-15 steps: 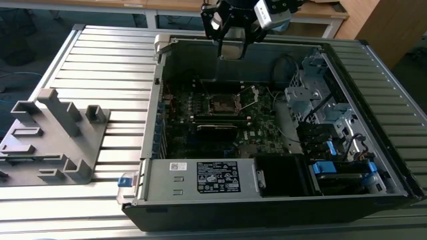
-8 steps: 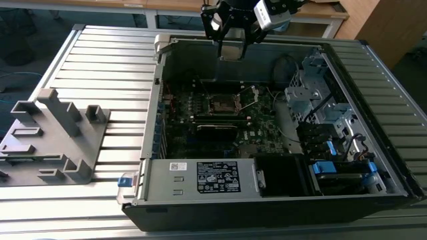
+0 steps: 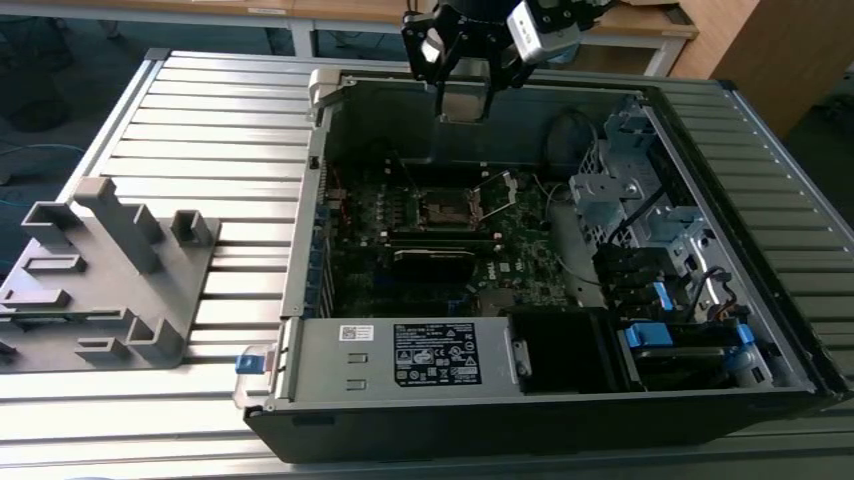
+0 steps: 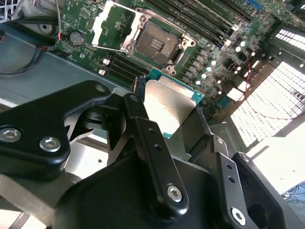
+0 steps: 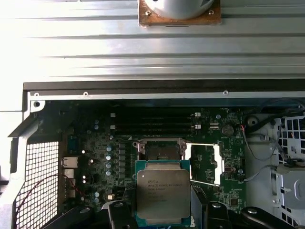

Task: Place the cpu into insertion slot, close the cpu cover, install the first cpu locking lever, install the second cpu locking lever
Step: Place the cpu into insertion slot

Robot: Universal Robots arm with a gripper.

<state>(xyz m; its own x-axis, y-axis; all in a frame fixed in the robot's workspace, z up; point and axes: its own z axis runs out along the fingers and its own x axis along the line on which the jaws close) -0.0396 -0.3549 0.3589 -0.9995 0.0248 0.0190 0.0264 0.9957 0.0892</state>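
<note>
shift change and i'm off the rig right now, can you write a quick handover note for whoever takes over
The pincer is shut on the cpu, held above the motherboard and not touching it.
The insertion slot is empty and uncovered.
The cpu cover is flipped open beside the slot.
Done: the cpu is in the grip.
Left: cpu not yet seated, cover not closed, neither locking step done.
</note>
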